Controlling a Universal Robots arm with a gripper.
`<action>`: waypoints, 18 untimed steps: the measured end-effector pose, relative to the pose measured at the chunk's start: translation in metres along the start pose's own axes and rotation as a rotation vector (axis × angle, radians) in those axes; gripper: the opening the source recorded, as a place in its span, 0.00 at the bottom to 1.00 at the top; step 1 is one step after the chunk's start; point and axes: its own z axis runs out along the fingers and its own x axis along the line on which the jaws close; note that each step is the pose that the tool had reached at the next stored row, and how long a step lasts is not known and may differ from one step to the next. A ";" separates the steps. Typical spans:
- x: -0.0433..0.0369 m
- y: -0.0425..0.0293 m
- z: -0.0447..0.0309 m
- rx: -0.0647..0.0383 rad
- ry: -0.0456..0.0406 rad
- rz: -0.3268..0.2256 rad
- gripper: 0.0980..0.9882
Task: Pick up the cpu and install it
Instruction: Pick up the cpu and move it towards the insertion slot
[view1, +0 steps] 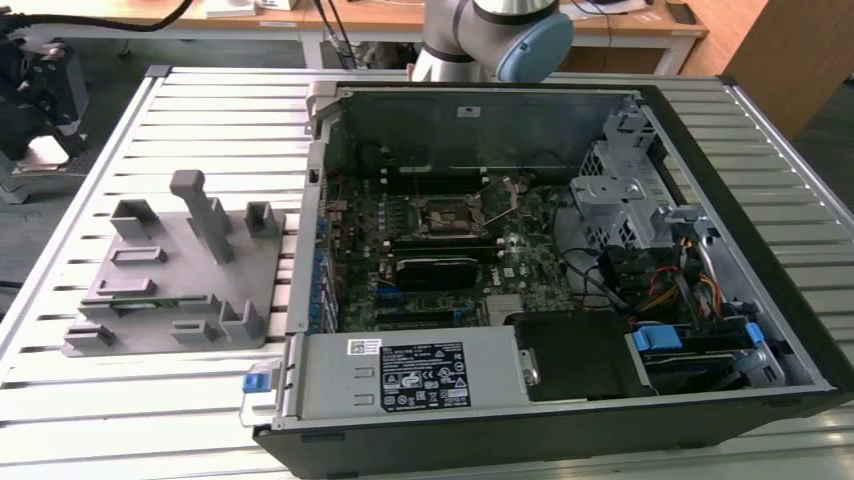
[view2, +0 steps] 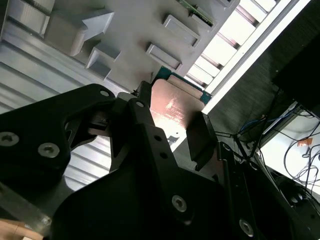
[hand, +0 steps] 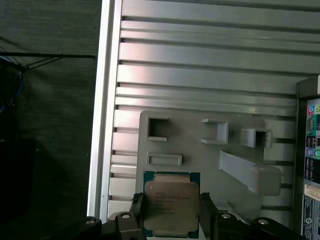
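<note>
Clamping the cpu (hand: 171, 206), hand (hand: 172, 200) over grey fixture (hand: 200, 145), first wrist view showing its silver top

The arm's (view1: 497, 35) grey-and-blue joint sits at the exterior view's top; in the first wrist view the tool (hand: 171, 209) clamps the cpu (hand: 171, 196) by opposite edges between black fingers (hand: 206, 204).

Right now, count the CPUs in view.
1. The cpu sits between the gripper's fingers, at the grey fixture, in both wrist views. Others may be hidden inside the computer case.
</note>
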 end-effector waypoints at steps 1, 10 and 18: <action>0.0000 0.0002 -0.0016 0.000 -0.0003 0.000 0.48; 0.0001 0.0024 -0.0150 0.000 -0.0040 0.000 0.48; 0.0004 0.0046 -0.0269 0.000 -0.0081 0.000 0.48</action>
